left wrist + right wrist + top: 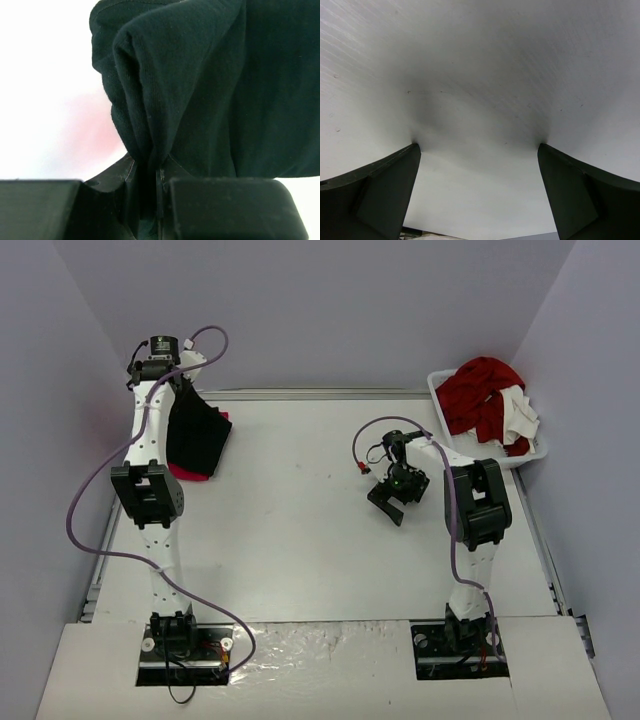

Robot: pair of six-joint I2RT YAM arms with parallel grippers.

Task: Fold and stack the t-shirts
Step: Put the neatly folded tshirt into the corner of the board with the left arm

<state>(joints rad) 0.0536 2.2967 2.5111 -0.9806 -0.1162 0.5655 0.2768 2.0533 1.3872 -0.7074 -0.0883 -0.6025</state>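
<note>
White table (300, 540): at ten o'clock my left gripper (155, 175) pinches the black t-shirt (198, 435); right gripper (388, 505) gapes empty; folding unfinished, I judge.

Even, diffuse light from above the table (300, 540) leaves its white top bright, with only faint, soft shadows on it. In the left wrist view the table behind the black t-shirt (210, 100) is blown out to white with a pink blur. The cloth's weave is sharp, and the left gripper (159, 200) is dark and soft-focused. Under the right gripper (477, 145) a grey shadow smudges the table, whose streaks bow toward the frame's edges.
</note>
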